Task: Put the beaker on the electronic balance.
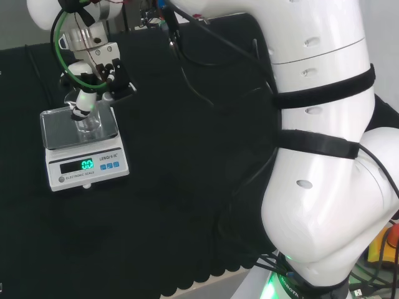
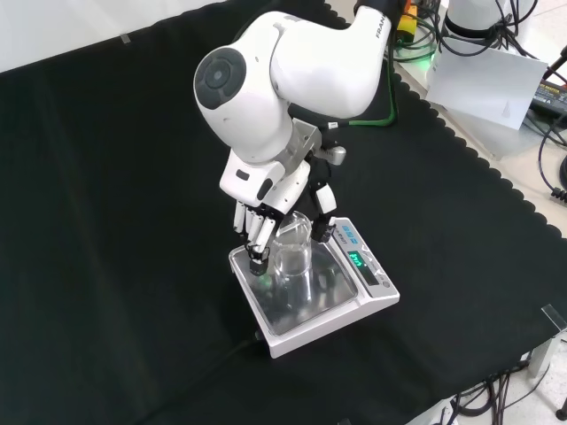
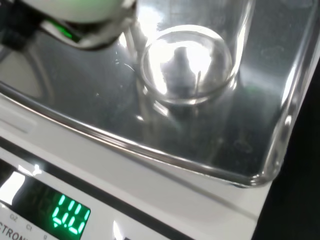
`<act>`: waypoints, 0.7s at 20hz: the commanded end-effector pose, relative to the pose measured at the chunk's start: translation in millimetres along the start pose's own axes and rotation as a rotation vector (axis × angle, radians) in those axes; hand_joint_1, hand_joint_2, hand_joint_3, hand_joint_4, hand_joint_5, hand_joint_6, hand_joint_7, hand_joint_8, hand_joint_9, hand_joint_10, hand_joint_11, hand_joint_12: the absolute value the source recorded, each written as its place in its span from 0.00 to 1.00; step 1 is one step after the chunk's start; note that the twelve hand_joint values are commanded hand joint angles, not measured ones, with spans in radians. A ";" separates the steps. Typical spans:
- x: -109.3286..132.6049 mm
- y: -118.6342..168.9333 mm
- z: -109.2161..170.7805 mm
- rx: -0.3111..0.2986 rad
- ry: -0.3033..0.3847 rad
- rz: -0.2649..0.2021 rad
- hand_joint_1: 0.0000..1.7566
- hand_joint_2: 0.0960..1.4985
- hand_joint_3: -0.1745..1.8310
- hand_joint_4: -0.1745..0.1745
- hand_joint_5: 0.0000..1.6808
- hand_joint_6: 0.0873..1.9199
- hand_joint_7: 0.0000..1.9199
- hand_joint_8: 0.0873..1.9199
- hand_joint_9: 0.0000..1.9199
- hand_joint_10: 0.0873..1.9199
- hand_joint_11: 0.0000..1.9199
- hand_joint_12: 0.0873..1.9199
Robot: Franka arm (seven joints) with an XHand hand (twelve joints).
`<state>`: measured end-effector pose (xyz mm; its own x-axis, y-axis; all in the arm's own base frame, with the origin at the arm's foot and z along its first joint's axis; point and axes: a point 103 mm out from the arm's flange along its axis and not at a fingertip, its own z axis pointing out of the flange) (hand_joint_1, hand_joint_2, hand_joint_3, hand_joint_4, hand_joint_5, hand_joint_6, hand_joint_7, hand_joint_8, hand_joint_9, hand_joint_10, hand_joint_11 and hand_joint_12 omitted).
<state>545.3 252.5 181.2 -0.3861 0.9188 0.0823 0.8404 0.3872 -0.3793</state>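
Note:
A small clear glass beaker (image 2: 291, 252) stands upright over the steel pan (image 2: 306, 305) of the white electronic balance (image 2: 372, 283). The black and white hand (image 2: 257, 208) reaches down from above, its fingers on one side of the beaker and its thumb on the other, pinching it. In the head view the hand (image 1: 84, 103) hangs over the beaker (image 1: 89, 124) at the middle of the pan (image 1: 59, 128). The wrist view has the beaker's round base (image 3: 187, 65) close over the pan (image 3: 100, 100). I cannot tell whether the base touches. The green display (image 3: 70, 215) is lit.
The balance (image 1: 87, 165) sits at the left of the black cloth in the head view. The arm's big white links (image 1: 324, 156) stand at the right there. Cables and a white box (image 2: 487, 80) lie beyond the cloth's scalloped edge in the front view.

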 end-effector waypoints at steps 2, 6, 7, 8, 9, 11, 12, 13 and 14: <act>-4.1 -4.0 -5.5 0.005 0.006 -0.008 0.38 0.33 0.30 0.62 0.06 0.01 0.07 0.41 0.24 0.39 0.14 0.75; -7.5 -11.3 -21.9 -0.023 0.009 -0.012 0.33 0.34 0.24 0.65 0.05 0.00 0.02 0.37 0.17 0.41 0.07 0.77; -8.5 -13.7 -27.1 -0.032 0.007 -0.012 0.33 0.34 0.24 0.65 0.04 0.00 0.02 0.37 0.17 0.41 0.07 0.78; -9.6 -15.7 -31.2 -0.039 0.006 -0.011 0.33 0.35 0.23 0.65 0.04 0.00 0.01 0.37 0.16 0.41 0.06 0.78; -10.9 -17.9 -35.1 -0.046 0.003 -0.008 0.32 0.35 0.23 0.65 0.04 0.00 0.01 0.37 0.16 0.42 0.06 0.78; -13.5 -21.6 -40.7 -0.056 0.004 -0.002 0.32 0.35 0.22 0.66 0.04 0.00 0.01 0.36 0.16 0.42 0.06 0.78; -14.7 -23.3 -42.7 -0.059 0.004 0.001 0.32 0.35 0.22 0.66 0.04 0.00 0.01 0.36 0.15 0.42 0.06 0.78; -13.7 -22.1 -42.6 -0.057 0.001 0.004 0.32 0.35 0.22 0.66 0.04 0.00 0.01 0.36 0.15 0.42 0.06 0.78; -13.4 -22.1 -42.9 -0.057 0.002 0.004 0.32 0.36 0.22 0.66 0.04 0.00 0.01 0.36 0.15 0.42 0.05 0.78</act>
<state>547.7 239.7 221.8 -0.3904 0.9167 0.0850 0.8552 0.3953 -0.3352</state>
